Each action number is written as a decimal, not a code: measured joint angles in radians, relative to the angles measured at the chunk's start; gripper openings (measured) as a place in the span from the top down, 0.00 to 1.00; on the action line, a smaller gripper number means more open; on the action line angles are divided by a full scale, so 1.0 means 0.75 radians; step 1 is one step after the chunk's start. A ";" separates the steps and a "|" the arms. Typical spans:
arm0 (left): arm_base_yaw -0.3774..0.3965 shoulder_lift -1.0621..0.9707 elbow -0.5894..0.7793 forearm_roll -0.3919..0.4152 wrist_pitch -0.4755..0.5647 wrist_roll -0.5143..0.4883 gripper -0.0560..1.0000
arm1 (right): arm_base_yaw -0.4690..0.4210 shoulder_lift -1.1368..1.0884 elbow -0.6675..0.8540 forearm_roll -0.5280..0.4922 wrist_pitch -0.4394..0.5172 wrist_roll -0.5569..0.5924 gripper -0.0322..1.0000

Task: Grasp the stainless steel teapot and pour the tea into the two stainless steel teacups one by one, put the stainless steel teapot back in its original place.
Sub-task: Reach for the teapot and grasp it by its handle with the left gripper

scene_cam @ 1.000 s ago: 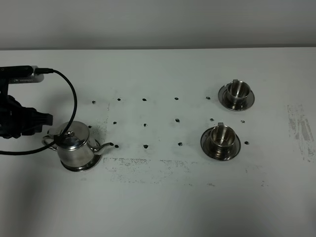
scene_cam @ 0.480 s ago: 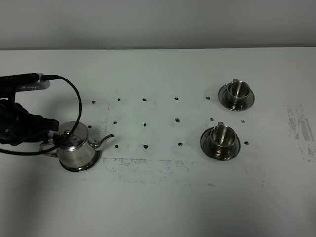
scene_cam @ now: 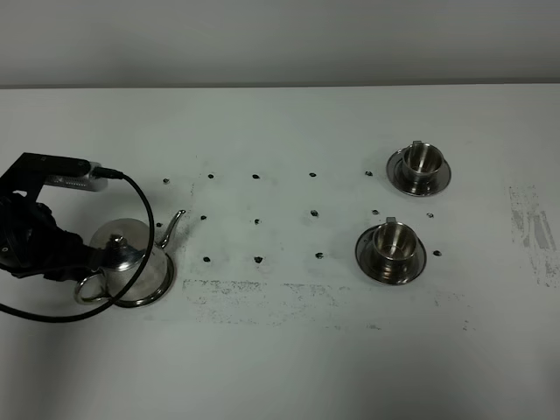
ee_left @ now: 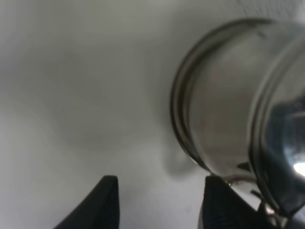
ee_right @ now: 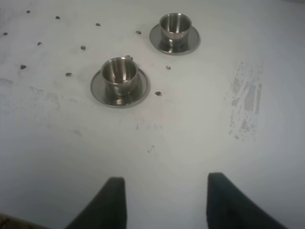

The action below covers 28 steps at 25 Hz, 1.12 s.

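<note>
Jaws of the left gripper (ee_left: pixel 159 195) stand apart, and only bare table shows between the two black fingertips in the left wrist view. One fingertip (ee_left: pixel 224 200) sits right against the lower edge of the stainless steel teapot (ee_left: pixel 224 105), whose curved wall fills that side of the view; the blur is too strong to tell whether they touch. From the high camera the left arm (scene_cam: pixel 39 236) crowds the pot's left side, and its black cable (scene_cam: pixel 147 214) loops over the stainless steel teapot (scene_cam: pixel 136 267), which sits at the table's left front. The knobbed lid (scene_cam: pixel 116 238) faces up, the thin spout (scene_cam: pixel 172 223) points toward the far right, and the loop handle (scene_cam: pixel 87 290) sticks out at the near left, below the arm. Fingers of the right gripper (ee_right: pixel 167 183) are likewise spread wide, hanging over bare table (scene_cam: pixel 289 350) with nothing between them. Well apart from the pot, on the right half, the near teacup (scene_cam: pixel 392 239) (ee_right: pixel 119 71) stands upright on its saucer (scene_cam: pixel 420 259), and the far teacup (scene_cam: pixel 421 158) (ee_right: pixel 175 24) on another saucer (scene_cam: pixel 444 175) just behind it. Rows of dark specks (scene_cam: pixel 256 222) dot the surface between pot and cups, and a scuffed patch (scene_cam: pixel 534 227) marks the right edge.
</note>
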 joint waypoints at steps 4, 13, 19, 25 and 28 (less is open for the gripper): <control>0.001 -0.012 0.000 0.013 0.054 0.053 0.57 | 0.000 0.000 0.000 0.000 0.000 0.000 0.59; 0.001 -0.264 0.000 0.153 0.235 0.014 0.57 | 0.000 0.000 0.000 0.000 0.000 0.000 0.59; -0.064 -0.346 -0.052 0.192 0.332 -0.051 0.57 | 0.000 0.000 0.000 0.000 0.000 0.000 0.59; -0.217 -0.282 -0.230 0.328 0.510 -0.233 0.57 | 0.000 0.000 0.000 0.000 0.000 0.000 0.59; -0.260 -0.249 -0.250 0.391 0.528 -0.234 0.57 | 0.000 0.000 0.000 0.000 0.000 0.000 0.59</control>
